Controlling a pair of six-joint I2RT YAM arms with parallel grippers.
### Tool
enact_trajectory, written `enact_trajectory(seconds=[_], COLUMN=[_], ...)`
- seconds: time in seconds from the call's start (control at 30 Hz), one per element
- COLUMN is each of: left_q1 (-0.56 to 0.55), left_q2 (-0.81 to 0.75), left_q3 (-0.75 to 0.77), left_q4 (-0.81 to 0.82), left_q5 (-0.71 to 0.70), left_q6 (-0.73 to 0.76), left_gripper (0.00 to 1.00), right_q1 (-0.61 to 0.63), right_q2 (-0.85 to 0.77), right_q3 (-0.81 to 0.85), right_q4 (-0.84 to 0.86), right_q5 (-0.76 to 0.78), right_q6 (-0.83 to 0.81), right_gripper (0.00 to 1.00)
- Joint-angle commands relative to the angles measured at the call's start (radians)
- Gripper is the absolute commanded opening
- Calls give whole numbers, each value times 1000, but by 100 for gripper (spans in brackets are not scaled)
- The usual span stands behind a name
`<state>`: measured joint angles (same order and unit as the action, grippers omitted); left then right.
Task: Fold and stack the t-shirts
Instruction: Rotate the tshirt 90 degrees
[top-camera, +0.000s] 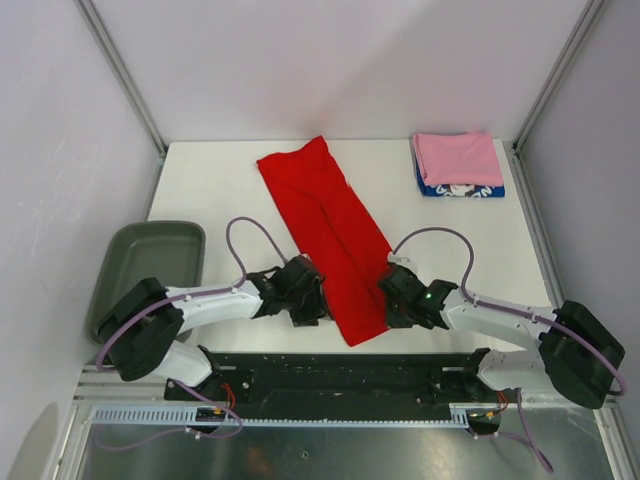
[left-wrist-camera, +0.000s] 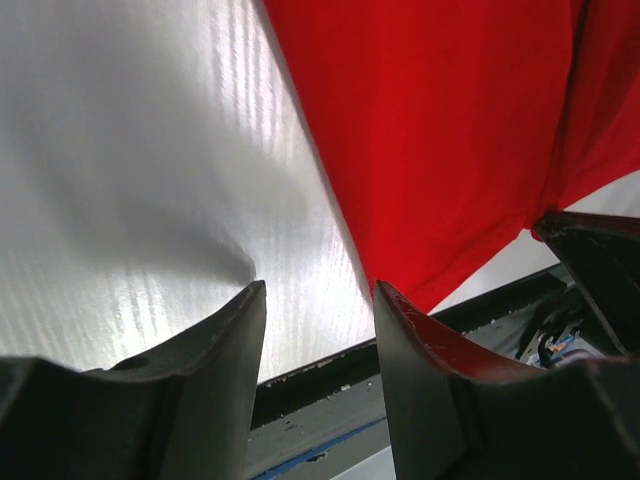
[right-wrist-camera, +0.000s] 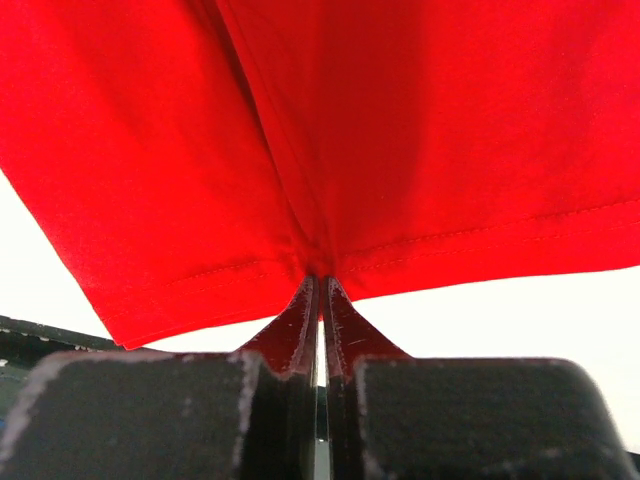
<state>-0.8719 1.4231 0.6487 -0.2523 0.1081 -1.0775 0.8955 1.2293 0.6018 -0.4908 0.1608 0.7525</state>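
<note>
The red t-shirt (top-camera: 325, 225) lies folded into a long narrow strip on the white table (top-camera: 230, 190). It runs slantwise from the far middle down toward the near edge, with its near end between the two arms.

The right gripper (top-camera: 392, 300) sits at the right side of that near end. In the right wrist view the right gripper (right-wrist-camera: 322, 300) has its jaws pressed together on the stitched hem of the red t-shirt (right-wrist-camera: 400, 130). The cloth puckers into a small crease just where it enters the jaws and spreads out flat to either side beyond them.

The left gripper (top-camera: 312, 305) is at the left side of the same near end, just beside the cloth's edge. In the left wrist view the left gripper (left-wrist-camera: 320, 330) has its jaws spread apart with bare table showing between them. The red t-shirt (left-wrist-camera: 440, 130) lies beyond and to the right. Its near corner reaches the tip of the right-hand jaw, though I cannot tell whether it touches.

At the far right corner of the table, well apart from both arms, a folded pink t-shirt (top-camera: 458, 157) rests on top of a folded blue t-shirt (top-camera: 460, 189) whose white print shows along the near edge. A grey-green tray (top-camera: 150, 262) sits at the left edge of the table, beside the left arm.
</note>
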Motion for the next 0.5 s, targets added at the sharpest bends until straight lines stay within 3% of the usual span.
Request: enact_trajectory(seconds=[0.0,0.47], left_q1=[-46,-180], left_q2=[-21,103], left_q3=[12,59], left_q4=[29,67], left_q5=[27,8], left_q6=[-46,-199], left_gripper=[52,48], right_q1=[3,3], right_q2=[23,7], right_q3=[-19,-31], right_q4=[20,20], right_q5=[1,-8], right_q6=[13,13], right_gripper=[4,4])
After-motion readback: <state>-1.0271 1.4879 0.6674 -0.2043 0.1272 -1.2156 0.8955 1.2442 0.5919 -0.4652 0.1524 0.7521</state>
